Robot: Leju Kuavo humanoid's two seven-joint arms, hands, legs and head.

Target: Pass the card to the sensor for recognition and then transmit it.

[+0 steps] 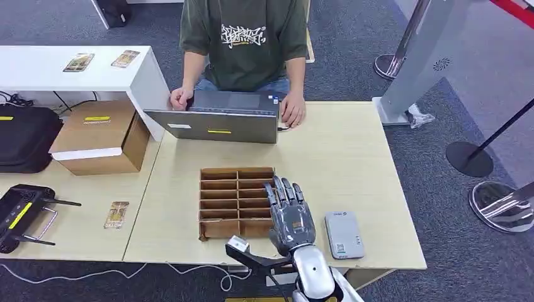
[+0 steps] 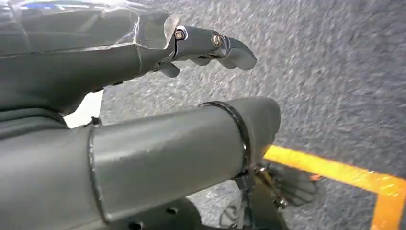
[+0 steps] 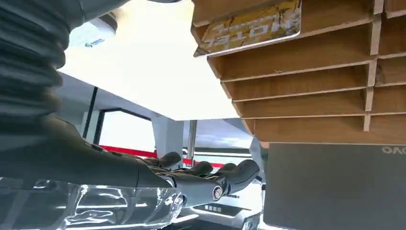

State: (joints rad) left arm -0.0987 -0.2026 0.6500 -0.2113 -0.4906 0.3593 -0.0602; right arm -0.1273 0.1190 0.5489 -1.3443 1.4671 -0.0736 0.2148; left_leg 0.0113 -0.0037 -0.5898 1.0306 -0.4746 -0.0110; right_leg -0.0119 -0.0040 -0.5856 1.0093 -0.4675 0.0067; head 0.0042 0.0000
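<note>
**Right hand hovering beside the card rack, card not yet taken**

The robot's right hand (image 1: 291, 214) is reaching forward over the pale wooden bench (image 1: 352, 163), its fingers (image 1: 284, 190) lying straight, slightly apart and pointing toward twelve o'clock. It is grasping nothing. It is hovering just to the right of a slotted cardboard rack (image 1: 220, 201), which is sitting in the middle of the bench.

In the right wrist view, a yellow card (image 3: 251, 26) printed with the word HOTEL is standing in one slot of the rack (image 3: 306, 81). Its long edge is running along the slot, crosswise to the outstretched fingers (image 3: 234, 175). Which slot it occupies cannot be told from the head view.

A grey card sensor (image 1: 344, 234) is lying flat just beside the hand, at about four o'clock from it, long axis toward twelve o'clock. The right hand is by far the nearer to both card and sensor.

The left hand (image 2: 210, 48) is hanging beside the body above grey carpet, fingers loosely curled and holding nothing.

A person (image 1: 245, 44) is sitting at twelve o'clock behind a laptop (image 1: 217, 119).
</note>
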